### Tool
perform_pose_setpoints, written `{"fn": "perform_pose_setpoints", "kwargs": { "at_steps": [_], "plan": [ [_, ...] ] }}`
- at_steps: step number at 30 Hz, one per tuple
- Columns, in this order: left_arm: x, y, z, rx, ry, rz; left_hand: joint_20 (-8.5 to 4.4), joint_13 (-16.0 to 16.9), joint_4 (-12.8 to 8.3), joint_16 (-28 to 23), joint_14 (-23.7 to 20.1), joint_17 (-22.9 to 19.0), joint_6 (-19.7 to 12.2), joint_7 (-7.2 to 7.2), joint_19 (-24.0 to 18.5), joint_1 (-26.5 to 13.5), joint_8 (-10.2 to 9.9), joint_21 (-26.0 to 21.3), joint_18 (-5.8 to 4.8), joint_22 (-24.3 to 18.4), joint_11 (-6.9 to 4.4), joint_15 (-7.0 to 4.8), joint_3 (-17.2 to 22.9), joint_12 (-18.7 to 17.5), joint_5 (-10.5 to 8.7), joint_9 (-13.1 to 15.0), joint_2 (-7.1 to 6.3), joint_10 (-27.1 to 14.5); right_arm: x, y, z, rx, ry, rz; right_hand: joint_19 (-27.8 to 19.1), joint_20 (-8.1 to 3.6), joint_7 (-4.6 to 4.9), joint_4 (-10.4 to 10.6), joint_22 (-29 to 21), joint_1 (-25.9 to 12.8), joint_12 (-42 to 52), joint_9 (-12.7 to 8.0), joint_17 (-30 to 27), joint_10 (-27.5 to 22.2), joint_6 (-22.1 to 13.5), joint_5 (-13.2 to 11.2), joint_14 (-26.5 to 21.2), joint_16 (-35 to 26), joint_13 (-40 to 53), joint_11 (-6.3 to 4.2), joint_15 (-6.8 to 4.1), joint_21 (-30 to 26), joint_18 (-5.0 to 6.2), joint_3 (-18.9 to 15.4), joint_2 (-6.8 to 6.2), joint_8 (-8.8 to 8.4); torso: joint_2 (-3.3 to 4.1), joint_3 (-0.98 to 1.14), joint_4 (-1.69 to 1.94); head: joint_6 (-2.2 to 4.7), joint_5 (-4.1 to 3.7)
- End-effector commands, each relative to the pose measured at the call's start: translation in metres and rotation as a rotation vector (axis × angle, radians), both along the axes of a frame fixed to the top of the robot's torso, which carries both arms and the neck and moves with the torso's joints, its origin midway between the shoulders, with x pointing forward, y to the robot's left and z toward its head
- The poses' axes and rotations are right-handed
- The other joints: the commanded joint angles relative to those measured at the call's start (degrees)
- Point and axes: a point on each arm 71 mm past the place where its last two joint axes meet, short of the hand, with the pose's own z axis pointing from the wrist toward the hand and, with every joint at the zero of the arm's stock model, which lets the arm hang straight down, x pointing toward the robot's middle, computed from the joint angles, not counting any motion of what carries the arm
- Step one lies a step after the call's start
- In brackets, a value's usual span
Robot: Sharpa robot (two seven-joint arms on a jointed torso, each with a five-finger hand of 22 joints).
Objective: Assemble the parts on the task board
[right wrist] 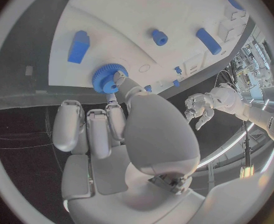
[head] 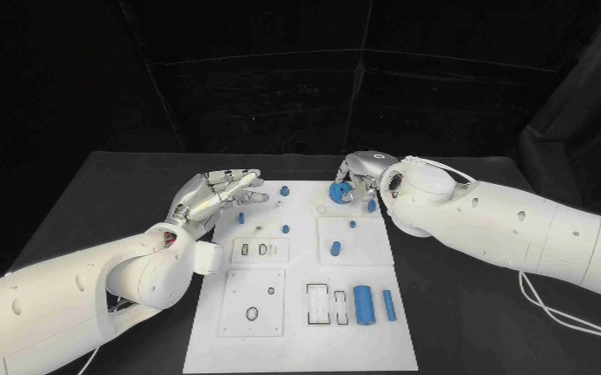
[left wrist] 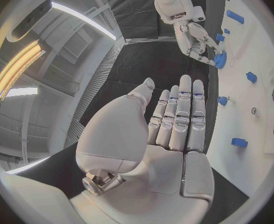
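The white task board (head: 291, 340) lies in the middle of the black table. My right hand (head: 360, 174) is at the board's far edge and pinches a blue toothed gear (head: 338, 191) between thumb and finger; the right wrist view shows the gear (right wrist: 104, 78) at the thumb tip, just over the board (right wrist: 143, 15). My left hand (head: 220, 194) hovers over the board's far left corner, fingers straight and empty. In the left wrist view the left hand (left wrist: 174, 129) lies flat, with the right hand (left wrist: 196, 40) and gear (left wrist: 220, 59) beyond it.
Small blue pegs (head: 284, 191) (head: 286, 229) (head: 334, 248) stand on the board's far half. A thick blue cylinder (head: 363, 304) and a thinner one (head: 388, 304) lie near the front right, beside empty slots (head: 318, 302). Black table surrounds the board.
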Motion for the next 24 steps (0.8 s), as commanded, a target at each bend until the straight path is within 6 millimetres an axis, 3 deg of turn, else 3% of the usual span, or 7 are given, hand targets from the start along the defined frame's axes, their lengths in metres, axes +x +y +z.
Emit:
{"fn": "perform_pose_setpoints", "kwargs": {
  "at_steps": [1, 5, 10, 13, 19, 24],
  "plan": [
    [0.000, 0.000, 0.001, -0.007, -0.005, -0.011, 0.03, -0.1, -0.4, -0.3, 0.1, 0.1, 0.3, 0.08, 0.4, -0.1, -0.3, -0.3, 0.84, -0.1, 0.04, 0.15, 0.0, -0.3, -0.03, -0.1, 0.58, 0.3, -0.005, 0.008, 0.012, 0.045, -0.134, 0.043, 0.5, -0.33, -1.43, -0.4, 0.3, -1.9, -1.0, 0.3, 1.7, -0.3, 4.3, 0.7, 3.5, 0.1, -0.6, -0.54, -0.73, 0.4, -0.86, 3.5, 0.29, 0.97, -0.01, -0.02, 0.03, 0.14, 0.06],
    [0.001, 0.003, 0.001, -0.004, -0.006, -0.003, 0.03, -0.1, -0.5, -0.4, 0.1, 0.1, 0.3, 0.07, 0.4, -0.1, -0.3, -0.4, 0.84, -0.1, 0.04, 0.15, 0.0, -0.3, -0.03, -0.1, 0.58, 0.4, -0.012, 0.017, 0.017, 0.094, -0.148, 0.070, 0.7, -0.45, -1.57, -0.3, 0.6, -4.9, -1.2, 0.2, 1.8, -0.1, 4.5, 0.8, 3.6, 0.1, -0.5, -0.58, -0.62, 0.6, -0.91, 5.7, -1.04, 0.57, -0.09, -0.09, 0.05, 0.27, 0.14],
    [0.001, 0.005, 0.001, -0.002, -0.008, 0.001, 0.03, -0.1, -0.5, -0.4, 0.1, 0.1, 0.3, 0.07, 0.4, -0.1, -0.3, -0.4, 0.84, -0.1, 0.04, 0.15, 0.0, -0.3, -0.03, -0.1, 0.58, 0.4, -0.021, 0.035, 0.021, 0.133, -0.150, 0.108, 0.8, -0.45, -1.44, 0.0, 0.8, -6.7, -1.3, 0.1, 1.8, 0.0, 4.4, 0.9, 3.6, 0.1, -0.5, -0.48, -0.57, 0.7, -0.94, 6.6, -1.79, 0.18, -0.04, -0.12, 0.12, 0.44, 0.41],
    [0.001, 0.007, 0.002, -0.001, -0.010, 0.005, 0.03, -0.1, -0.6, -0.4, 0.1, 0.1, 0.3, 0.06, 0.4, -0.1, -0.4, -0.4, 0.84, -0.1, 0.04, 0.14, 0.0, -0.4, -0.03, -0.1, 0.58, 0.4, -0.024, 0.047, 0.022, 0.147, -0.149, 0.129, 0.8, -0.43, -1.41, 0.1, 0.9, -7.3, -1.4, 0.1, 1.7, 0.1, 4.3, 1.0, 3.6, 0.0, -0.4, -0.45, -0.55, 0.7, -0.95, 6.9, -2.04, 0.04, -0.01, -0.12, 0.20, 0.48, 0.54],
    [0.003, 0.012, 0.005, -0.001, -0.015, 0.018, 0.03, -0.1, -0.6, -0.4, 0.1, 0.1, 0.3, 0.06, 0.4, -0.1, -0.4, -0.4, 0.84, -0.1, 0.04, 0.14, 0.0, -0.4, -0.03, -0.1, 0.58, 0.4, -0.026, 0.078, 0.022, 0.146, -0.141, 0.165, 0.9, -0.39, -1.31, 0.3, 1.0, -8.3, -1.5, 0.1, 1.7, 0.1, 4.1, 1.2, 3.6, 0.0, -0.4, -0.37, -0.49, 0.8, -0.98, 7.2, -2.46, -0.26, 0.01, -0.33, 0.45, 0.36, 0.64],
    [0.004, 0.013, 0.007, 0.000, -0.019, 0.024, 0.03, -0.1, -0.6, -0.4, 0.1, 0.1, 0.3, 0.06, 0.4, -0.1, -0.4, -0.4, 0.84, -0.1, 0.04, 0.14, 0.0, -0.4, -0.03, -0.1, 0.58, 0.4, -0.025, 0.095, 0.015, 0.116, -0.118, 0.183, 0.9, -0.35, -1.23, 0.4, 1.0, -9.0, -1.7, 0.1, 1.5, 0.0, 4.0, 1.3, 3.5, -0.1, -0.5, -0.30, -0.44, 0.8, -0.98, 7.3, -2.75, -0.46, 0.10, -0.23, 0.36, 0.42, 1.10]
  ]
}}
